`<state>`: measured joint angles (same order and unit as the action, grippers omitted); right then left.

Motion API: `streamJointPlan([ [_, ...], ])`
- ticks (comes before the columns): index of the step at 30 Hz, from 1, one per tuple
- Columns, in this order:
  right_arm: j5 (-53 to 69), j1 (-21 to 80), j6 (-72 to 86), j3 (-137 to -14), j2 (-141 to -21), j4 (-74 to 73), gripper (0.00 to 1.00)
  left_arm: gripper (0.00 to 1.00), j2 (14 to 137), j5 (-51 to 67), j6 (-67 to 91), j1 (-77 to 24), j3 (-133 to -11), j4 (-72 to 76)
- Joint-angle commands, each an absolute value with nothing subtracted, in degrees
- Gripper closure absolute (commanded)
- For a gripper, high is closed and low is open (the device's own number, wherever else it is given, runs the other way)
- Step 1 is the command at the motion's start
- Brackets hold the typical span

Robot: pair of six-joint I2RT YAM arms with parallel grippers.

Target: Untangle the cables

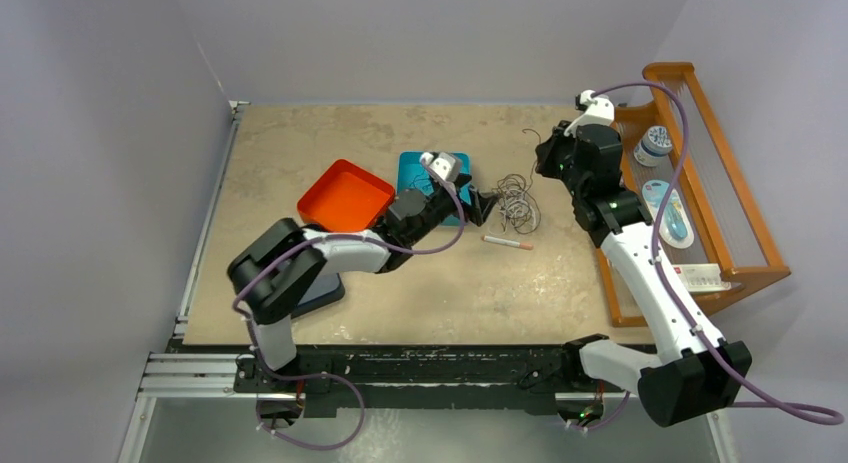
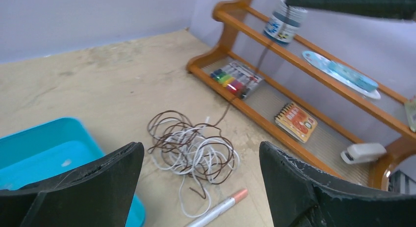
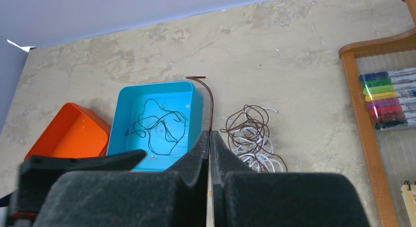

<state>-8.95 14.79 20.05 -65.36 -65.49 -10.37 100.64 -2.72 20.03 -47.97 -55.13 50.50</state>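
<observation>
Though the right hand [image 3: 210,137] is clenched on one end of a brown wire [image 3: 211,107], the bulk of the cables [image 2: 189,151] lies in a loose heap of brown and whitish loops on the bench [image 3: 294,50], just to the right of the blue tray [image 3: 157,86]. The short free tip of the pinched wire stands up above the closed fingers and bends over. Seen from the left wrist, a brown strand rises out of the heap on the side away from the tray and runs straight, so I'd guess it is drawn fairly tight. The left hand [image 1: 483,205] is spread wide and holds nothing, well above the tray's right edge and facing the heap. Inside the tray a single black wire [image 3: 156,123] lies by itself, which looks like one strand sorted out. A pen [image 2: 218,210] rests just in front of the heap, towards the arms. These wires look very light, thin and limp, with a little spring in their coils. I'd expect the whole heap to slide along the bench when one strand is pulled. It likely needs pinning down, or a second firm pinch on an outer whitish loop or a free end. The knotted middle is a poor place to hold, since several strands would come together.
</observation>
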Motion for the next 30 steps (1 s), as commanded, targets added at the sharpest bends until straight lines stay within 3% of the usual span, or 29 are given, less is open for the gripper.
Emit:
streamJointPlan([
  [1,-7.29,14.34,22.23,-67.39,-63.77,-7.44,1.00,0.12,106.82,5.53,14.69,-48.49,-56.89,73.99],
  [15,1.07,14.24,24.76,-65.39,-62.63,-4.54,1.00,0.22,122.07,13.33,16.25,-49.03,-73.94,74.10],
  [20,1.61,14.23,24.87,-65.08,-62.44,-4.64,1.00,0.47,125.22,14.29,17.43,-49.12,-78.60,72.46],
  [23,0.31,14.24,24.62,-64.29,-62.12,-4.82,1.00,0.82,124.82,13.76,17.75,-49.04,-78.90,71.69],
  [25,-1.45,14.24,24.48,-63.45,-61.27,-4.95,1.00,0.98,123.74,12.74,17.44,-48.99,-78.03,71.06],
  [27,-3.89,14.23,24.29,-62.00,-59.76,-4.21,0.97,1.00,122.35,10.74,17.46,-48.92,-76.59,70.89],
  [30,-8.19,14.24,23.73,-59.52,-56.85,-3.62,0.83,1.00,120.32,8.86,17.81,-48.80,-76.20,67.88],
])
